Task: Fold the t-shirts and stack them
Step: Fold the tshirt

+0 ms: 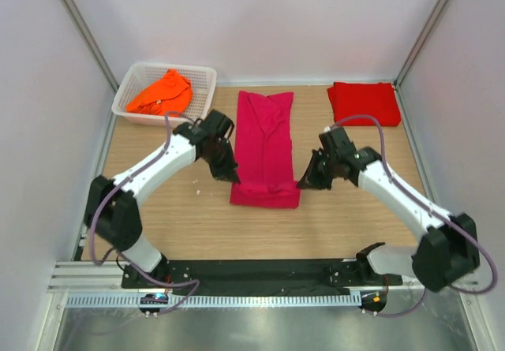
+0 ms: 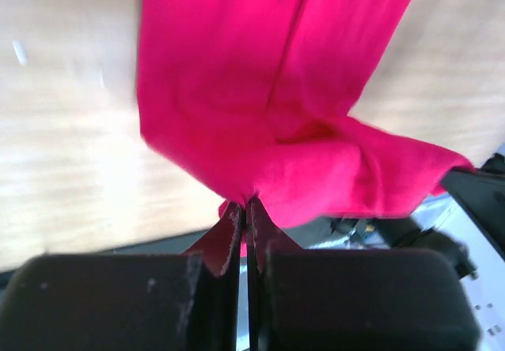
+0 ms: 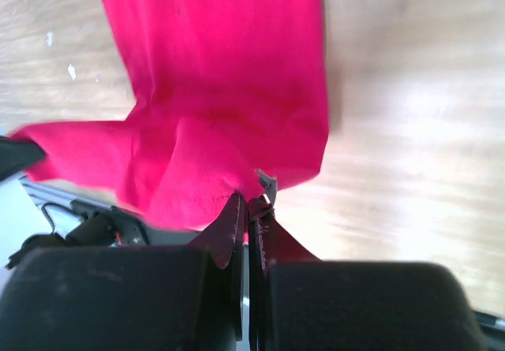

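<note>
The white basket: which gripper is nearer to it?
Left. The left gripper holds the near-left corner of the pink shirt, closer to the basket; the right gripper is across the shirt.

Pale walls (image 1: 260,20) enclose a wooden table (image 1: 316,233)

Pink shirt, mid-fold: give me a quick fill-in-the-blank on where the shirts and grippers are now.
The left gripper and right gripper are both ____ on near corners of the pink shirt.
The orange shirt lies ____ the basket.
The red shirt lies folded at the far ____ corner.
Missing words: shut; inside; right.
</note>
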